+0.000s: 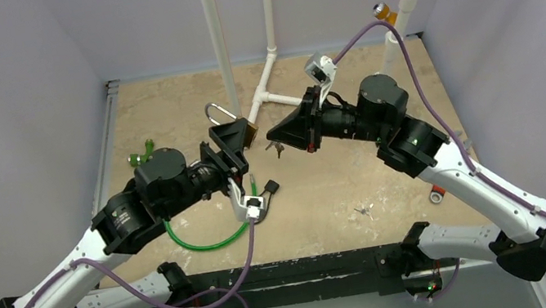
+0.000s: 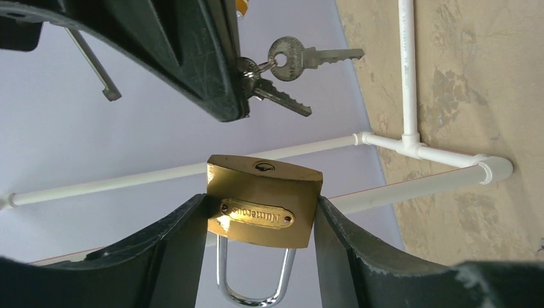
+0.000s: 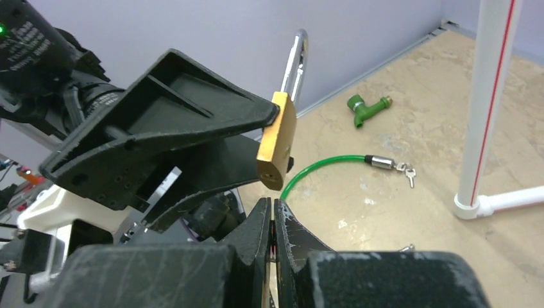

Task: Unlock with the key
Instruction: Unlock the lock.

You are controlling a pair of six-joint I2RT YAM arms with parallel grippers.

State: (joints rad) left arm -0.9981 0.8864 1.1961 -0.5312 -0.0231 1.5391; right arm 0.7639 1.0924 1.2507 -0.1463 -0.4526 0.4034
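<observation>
A brass padlock (image 2: pixel 263 199) with a steel shackle is clamped by its sides between the fingers of my left gripper (image 2: pixel 262 205), held up in the air. Its keyhole (image 2: pixel 264 167) faces the right gripper. In the top view the padlock (image 1: pixel 251 130) sits at the left gripper (image 1: pixel 237 139) tip. My right gripper (image 3: pixel 274 204) is shut just short of the padlock (image 3: pixel 277 147). A bunch of keys (image 2: pixel 285 61) hangs from its fingertip (image 2: pixel 218 96), two of them dangling free. The keys (image 1: pixel 278 150) also show under the right gripper (image 1: pixel 273 133).
A white pipe frame (image 1: pixel 266 80) stands at the back of the table, just behind both grippers. A green cable lock (image 1: pixel 209 243) with small keys lies under the left arm. A green fitting (image 1: pixel 142 156) lies at the left, and a small red-and-white part (image 1: pixel 437 194) at the right.
</observation>
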